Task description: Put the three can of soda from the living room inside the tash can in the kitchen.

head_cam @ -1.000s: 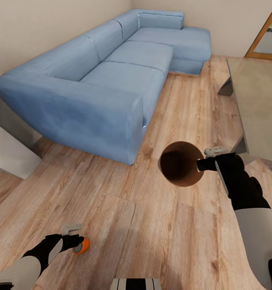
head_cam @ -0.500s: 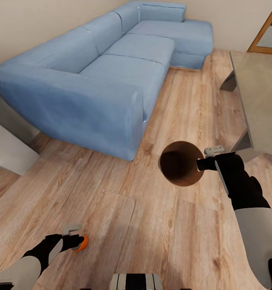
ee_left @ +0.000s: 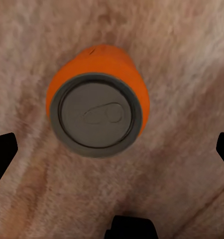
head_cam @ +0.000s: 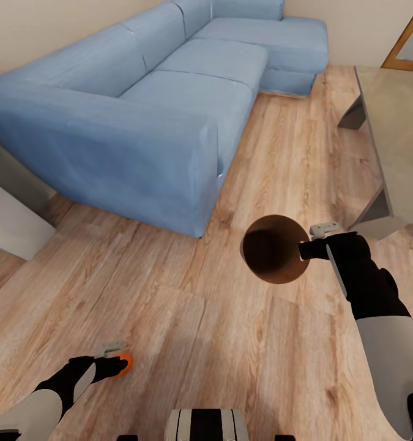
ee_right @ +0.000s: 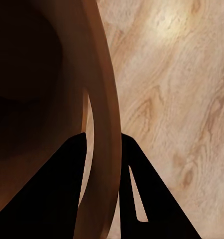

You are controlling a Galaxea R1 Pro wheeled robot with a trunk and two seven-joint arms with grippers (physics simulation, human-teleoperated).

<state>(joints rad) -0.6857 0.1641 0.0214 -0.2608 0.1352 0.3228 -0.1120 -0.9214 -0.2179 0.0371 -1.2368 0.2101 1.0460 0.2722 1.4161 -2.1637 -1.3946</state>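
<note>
Risk sits mostly with the left tool (head_cam: 111, 365), low at seven o'clock in the head view. The orange soda can (head_cam: 124, 363) lies just beside its tip, apparently on the wood floor (head_cam: 230, 343). From the left wrist camera the can (ee_left: 98, 107) is seen end-on, its grey lid with the pull tab facing the lens, and the dark fingertips (ee_left: 3, 152) stand far apart at the picture's two edges, so this tool is spread wide and holds nothing. The can sits off-centre between them; closing now could, I judge, catch it on one side and send it rolling across the planks.

The right tool (head_cam: 308, 249), at about three o'clock from the picture's middle, is clamped on the rim of the trash can (head_cam: 273, 248), whose coppery inside faces up. The right wrist camera shows the rim (ee_right: 104, 114) passing between the dark fingers (ee_right: 57, 194), one inside and one outside. That is a thin edge grip: the bin could probably twist or slip if the arm swings.

The blue sofa (head_cam: 157, 98) fills the ten-to-twelve o'clock region and the grey-beige-topped table (head_cam: 396, 116) stands at two o'clock. No other cans are visible.
</note>
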